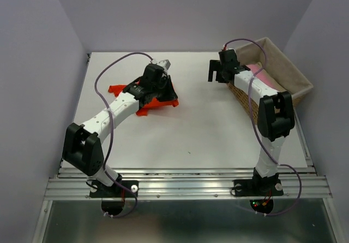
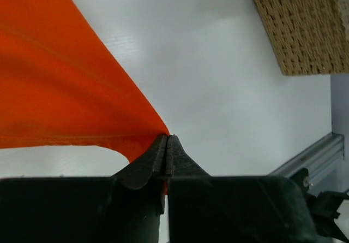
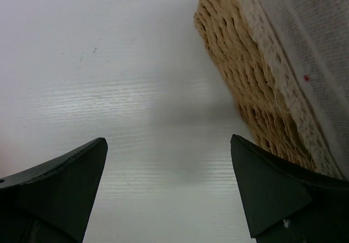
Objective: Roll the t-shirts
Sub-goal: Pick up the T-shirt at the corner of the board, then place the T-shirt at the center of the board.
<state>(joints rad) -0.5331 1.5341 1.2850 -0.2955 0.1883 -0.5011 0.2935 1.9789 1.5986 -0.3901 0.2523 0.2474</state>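
1. Top external view: your orange-red t-shirt (image 1: pixel 116 90) lies bunched up on the worktop (image 1: pixel 207 128), well to the left of the basket (image 1: pixel 297 73). It is not rolled yet.
2. Your left fingers (image 2: pixel 152 164) are pressed tight together on a thin bit of that shirt's edge. In the left wrist view the cloth comes out of the tips and spreads wide like a fan. I think you hold just the edge so you can pull the shirt out flat before you roll it.
3. Your right fingers (image 3: pixel 60 183) are spread wide and hold nothing. They hang just beside the basket's left wall, over bare worktop. I think they are waiting there for their turn, out of the way of the pull.
4. A pink t-shirt (image 1: pixel 265 75) lies inside the basket. It is likely kept there until its turn comes.
5. The orange-red shirt is soft, thin and smooth, with a faint sewn line across it. It bends and folds easily, so I think it could slip out of a small pinch.
6. The basket is shaped like a box. Its wall is woven, bumpy and the colour of straw. A pale rough cloth lining folds over its rim.
7. The worktop is white, flat and a little shiny, so cloth should slide on it easily.
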